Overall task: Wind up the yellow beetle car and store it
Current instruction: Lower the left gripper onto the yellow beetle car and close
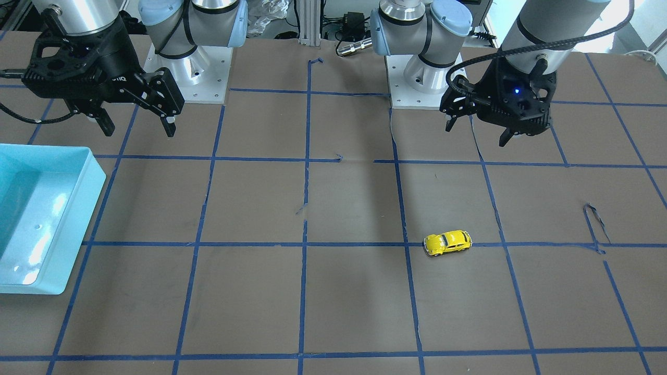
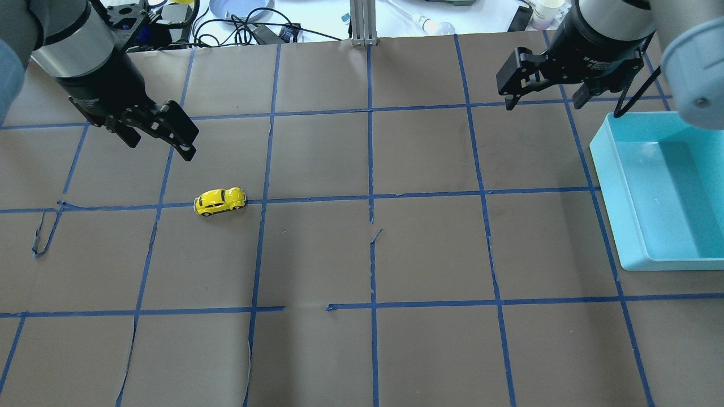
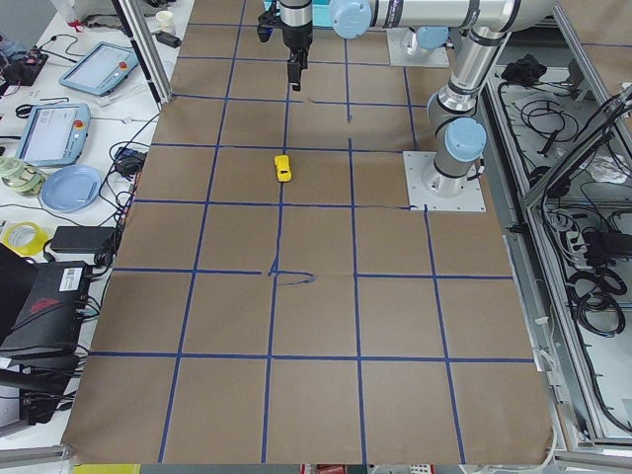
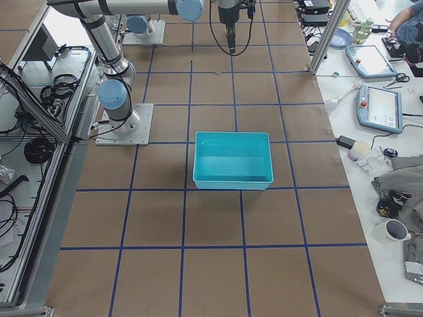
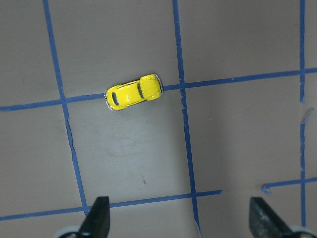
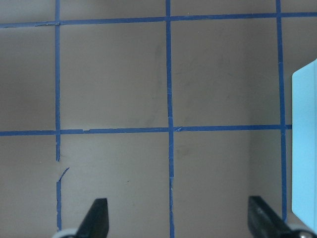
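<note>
The yellow beetle car (image 2: 220, 201) stands on its wheels on a blue tape line on the brown table, left of the middle. It also shows in the front view (image 1: 447, 242), the left side view (image 3: 282, 168) and the left wrist view (image 5: 133, 92). My left gripper (image 2: 161, 148) is open and empty, raised above the table just short of and left of the car; its fingertips (image 5: 96, 218) frame the bottom of its wrist view. My right gripper (image 2: 543, 104) is open and empty, raised at the far right beside the bin; it also shows in the front view (image 1: 138, 130).
A light blue bin (image 2: 608, 181) sits on the table's right side, with nothing visible inside; it also shows in the front view (image 1: 96, 172) and right side view (image 4: 231, 179). Blue tape lines grid the brown paper. Both arm bases (image 1: 187, 78) stand at the robot's side.
</note>
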`<state>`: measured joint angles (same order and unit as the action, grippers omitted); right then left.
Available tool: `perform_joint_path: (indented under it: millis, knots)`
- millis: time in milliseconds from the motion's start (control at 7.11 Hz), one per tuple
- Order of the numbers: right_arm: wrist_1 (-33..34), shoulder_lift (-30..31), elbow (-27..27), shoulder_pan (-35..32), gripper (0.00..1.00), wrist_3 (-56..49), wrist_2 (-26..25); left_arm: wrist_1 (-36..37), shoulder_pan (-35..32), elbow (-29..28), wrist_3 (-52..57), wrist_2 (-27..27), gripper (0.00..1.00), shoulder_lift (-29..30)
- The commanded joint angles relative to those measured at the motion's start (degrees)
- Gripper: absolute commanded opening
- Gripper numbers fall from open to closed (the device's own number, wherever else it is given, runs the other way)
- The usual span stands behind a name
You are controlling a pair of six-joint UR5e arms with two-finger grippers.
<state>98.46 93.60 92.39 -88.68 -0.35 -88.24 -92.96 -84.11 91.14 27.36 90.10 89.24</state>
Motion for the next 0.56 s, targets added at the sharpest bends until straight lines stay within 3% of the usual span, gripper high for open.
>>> perform_joint_path:
  millis: [0, 422]
  knots:
    - [-0.03, 0.09, 0.51, 0.00, 1.00, 0.00, 0.25, 7.54, 2.37, 4.02, 18.43, -2.02, 1.00, 3.73]
    - [-0.11, 0.01, 0.60, 0.00, 1.00, 0.00, -0.53, 27.33, 3.25, 14.31, 42.80, -2.83, 1.00, 10.14]
